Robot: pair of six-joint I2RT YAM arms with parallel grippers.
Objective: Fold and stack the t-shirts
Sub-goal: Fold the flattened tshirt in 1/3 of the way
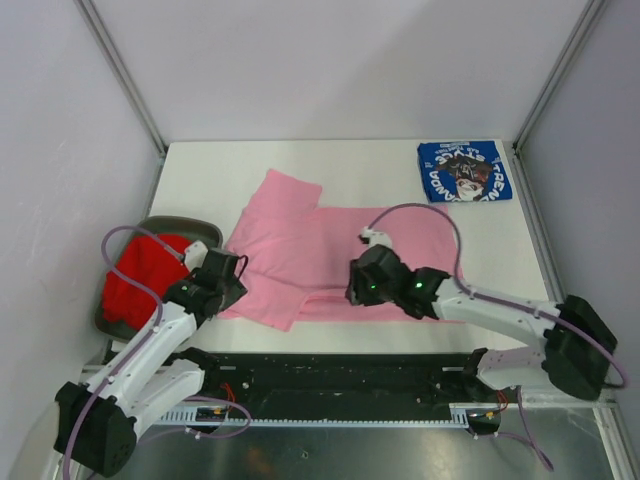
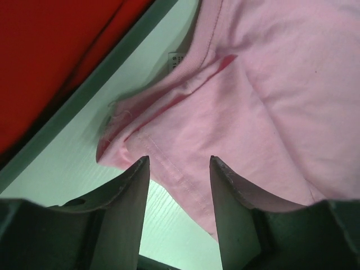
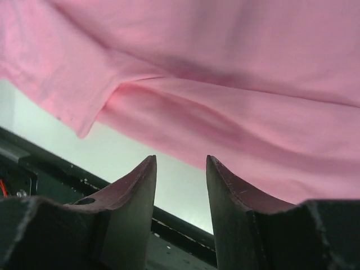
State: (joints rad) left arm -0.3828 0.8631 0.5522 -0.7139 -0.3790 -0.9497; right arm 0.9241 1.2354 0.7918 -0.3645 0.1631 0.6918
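From overhead, the blue shirt [image 1: 465,172] lies folded in a neat square at the far right corner of the table [image 1: 300,160], well apart from both arms. The pink shirt [image 1: 330,250] is spread across the middle, rumpled and with its left part lying at an angle, so I'd say its fold is only begun. The red shirt [image 1: 140,275] sits bundled in the bin [image 1: 175,228]. The left gripper [image 1: 225,275] hangs at the pink shirt's near left corner, and the right gripper [image 1: 355,285] is at its near edge.

In the left wrist view, the fingers stand spread with nothing pinched. The pink hem runs just ahead of and between the tips, with bin and red cloth off to their left.

In the right wrist view, the fingers are again apart and empty. Bare table lies between the tips, and the pink edge is just beyond them.

By my reckoning one shirt is done. The pink one needs folding and stacking, and the red one hasn't been touched.
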